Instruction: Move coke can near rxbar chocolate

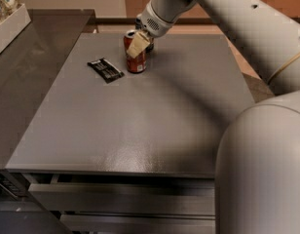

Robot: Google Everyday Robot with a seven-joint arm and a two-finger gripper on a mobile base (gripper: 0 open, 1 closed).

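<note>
The coke can (136,57), red with a silver top, stands upright at the far middle of the grey table (140,126). My gripper (140,44) reaches down from the upper right and is opening at the coke can; one tan finger pad (137,46) lies across the can's front, and the other finger is behind it. The rxbar chocolate (105,69), a flat black wrapper with pale markings, lies flat just left of the can, a small gap between them.
A white tray (11,26) with packets stands at the far left on a dark counter (38,72). My arm's grey body (262,169) fills the right foreground. Drawers (121,199) sit below the table's front edge.
</note>
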